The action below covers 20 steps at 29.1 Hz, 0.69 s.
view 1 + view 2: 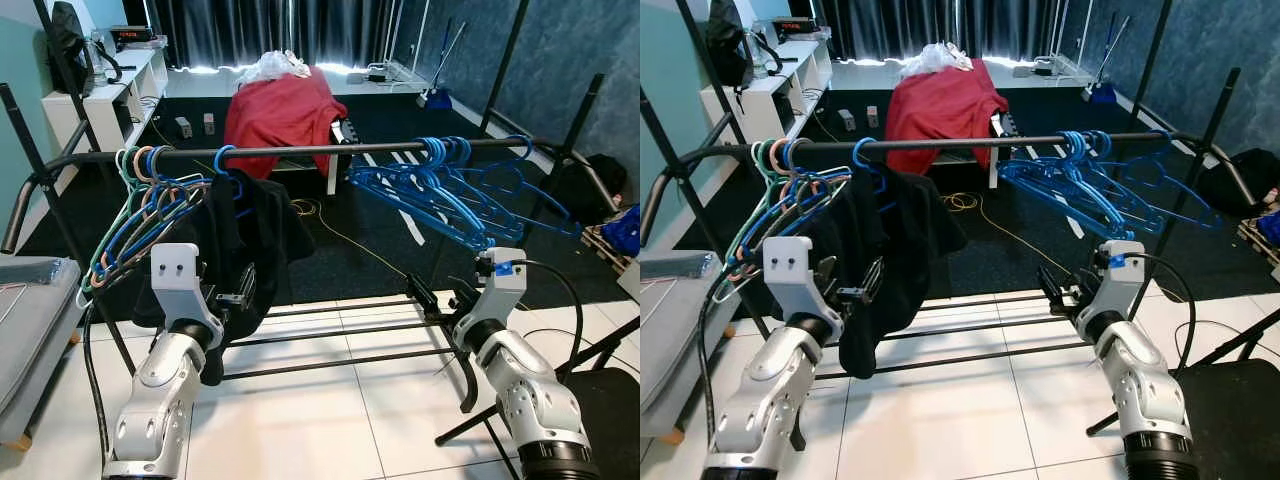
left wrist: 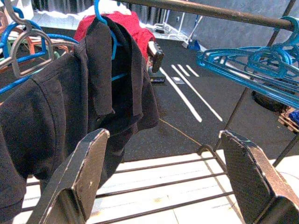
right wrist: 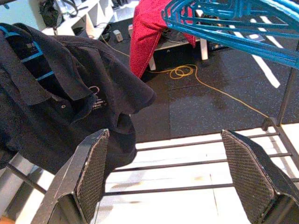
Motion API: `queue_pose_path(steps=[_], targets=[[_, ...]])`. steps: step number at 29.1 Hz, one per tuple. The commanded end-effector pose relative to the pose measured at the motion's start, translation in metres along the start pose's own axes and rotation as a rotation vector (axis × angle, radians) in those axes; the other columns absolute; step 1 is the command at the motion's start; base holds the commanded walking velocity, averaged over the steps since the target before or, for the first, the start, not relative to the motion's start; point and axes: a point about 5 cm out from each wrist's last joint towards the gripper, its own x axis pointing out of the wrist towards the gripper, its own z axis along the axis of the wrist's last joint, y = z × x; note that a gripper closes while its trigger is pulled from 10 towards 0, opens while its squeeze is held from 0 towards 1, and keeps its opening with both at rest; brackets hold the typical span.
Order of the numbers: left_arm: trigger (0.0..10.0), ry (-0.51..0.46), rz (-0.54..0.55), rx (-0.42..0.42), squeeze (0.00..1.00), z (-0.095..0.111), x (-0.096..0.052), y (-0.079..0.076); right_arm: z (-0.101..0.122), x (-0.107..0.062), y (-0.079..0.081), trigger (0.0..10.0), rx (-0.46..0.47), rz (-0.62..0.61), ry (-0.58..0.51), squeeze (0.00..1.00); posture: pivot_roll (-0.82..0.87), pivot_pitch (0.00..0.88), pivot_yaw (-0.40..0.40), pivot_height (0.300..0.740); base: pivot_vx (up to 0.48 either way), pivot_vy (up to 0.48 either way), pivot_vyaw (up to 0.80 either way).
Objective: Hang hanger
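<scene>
Currently, landmark: the rail (image 1: 330, 150), a dark horizontal bar across the rack; all places below are given relative to it.
Hanger: a blue hanger (image 1: 224, 160) is hooked over the rail left of its middle and carries a black shirt (image 1: 245, 240), which hangs straight down beneath the rail.
Long axis: the hanger's shoulder line looks to run crosswise to the rail, so the shirt presents edge-on toward the robot; judged from the head views.
Left gripper (image 1: 232, 292): below the rail, just in front of the shirt's lower half; fingers spread wide, nothing between them.
Right gripper (image 1: 440, 297): below the rail, under the blue hanger bunch (image 1: 470, 190) at the rail's right part; fingers spread wide, empty.
Nearer arm: left, clearly; the shirt lies up and slightly ahead of it, while the right gripper is well apart from it.
Other hangers: a mixed bunch (image 1: 140, 205) at the rail's left end, just beside the shirt.
Left wrist view adds: hook (image 2: 99, 9) rising toward the rail, collar folds visible; contact point is cropped.
Right wrist view adds: a small pale print on the shirt's chest (image 3: 93, 102).
Judgement: hanger appears already hung; next move is likely a release check or retreat.
</scene>
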Motion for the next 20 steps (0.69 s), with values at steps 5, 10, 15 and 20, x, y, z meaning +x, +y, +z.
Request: queue_pose_path(steps=[5,10,15,20], targets=[[10.0,0.008,0.009,0.010,0.00,-0.0025,0.0002,0.0010,-0.0026,0.0006,-0.0004,10.0,-0.003,-0.003,0.007,0.00,-0.07,0.000,-0.044,0.740,0.000,-0.414,0.00],[10.0,-0.012,0.047,0.005,0.00,0.0000,0.0009,0.0061,-0.0027,0.0008,-0.0004,10.0,0.001,-0.007,0.003,0.00,-0.07,0.000,-0.044,0.740,0.000,-0.069,0.00],[10.0,-0.014,0.054,-0.002,0.00,-0.0001,0.0013,0.0081,-0.0027,0.0013,0.0002,10.0,-0.003,-0.005,0.003,0.00,-0.07,0.000,-0.041,0.740,0.000,0.000,0.00],[10.0,-0.007,0.053,-0.008,0.00,-0.0007,0.0021,0.0097,-0.0010,0.0011,0.0013,10.0,0.003,-0.007,-0.008,0.00,-0.06,0.000,-0.026,0.740,0.000,0.000,0.00]])
